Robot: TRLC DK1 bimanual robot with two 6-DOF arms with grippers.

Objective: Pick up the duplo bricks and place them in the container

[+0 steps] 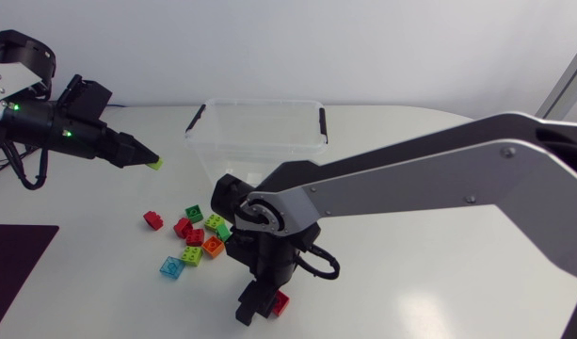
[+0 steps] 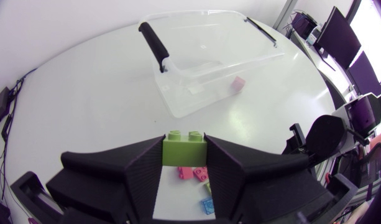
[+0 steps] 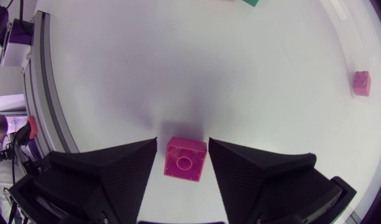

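Two picks in hand at once. Left gripper (image 1: 143, 157) is clamped on a lime-green brick (image 2: 184, 147), both fingers pressed to its sides, clear of the table. The clear container (image 1: 260, 103) lies ahead, well apart. Next move likely: carry over the rim, then release.

Right gripper (image 3: 183, 143) is spread, low over the table. A magenta brick (image 3: 186, 160) sits between its fingers, gap visible on one side, not gripped. Next move likely: close squarely, lift.

Loose bricks (image 1: 192, 237) lie clustered near the container.
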